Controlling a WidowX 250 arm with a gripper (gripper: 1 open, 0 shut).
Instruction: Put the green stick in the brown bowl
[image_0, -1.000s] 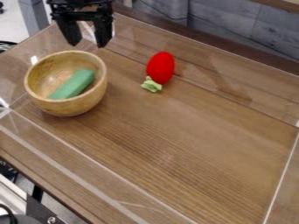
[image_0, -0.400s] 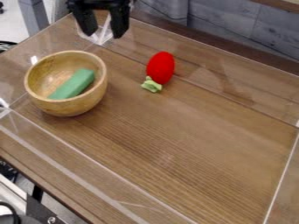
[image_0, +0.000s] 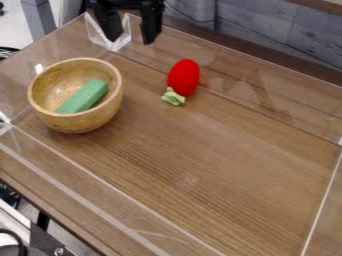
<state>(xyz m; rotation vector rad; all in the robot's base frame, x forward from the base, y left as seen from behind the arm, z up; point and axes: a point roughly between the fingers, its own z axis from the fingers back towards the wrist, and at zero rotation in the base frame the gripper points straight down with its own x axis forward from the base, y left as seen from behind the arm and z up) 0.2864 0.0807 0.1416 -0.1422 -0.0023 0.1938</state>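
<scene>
Tool (image_0: 138, 37) open, empty; green stick (image_0: 83, 96) lies inside brown bowl (image_0: 54, 122).

Green stick (image_0: 83, 96) lies in brown bowl (image_0: 76, 95); fingers (image_0: 151, 25) spread above table (image_0: 214, 160).

Single fixed view, high front corner.
It's looking down diagonally across the wooden table (image_0: 214, 160), moderately close, facing the back wall (image_0: 281, 30).
</scene>
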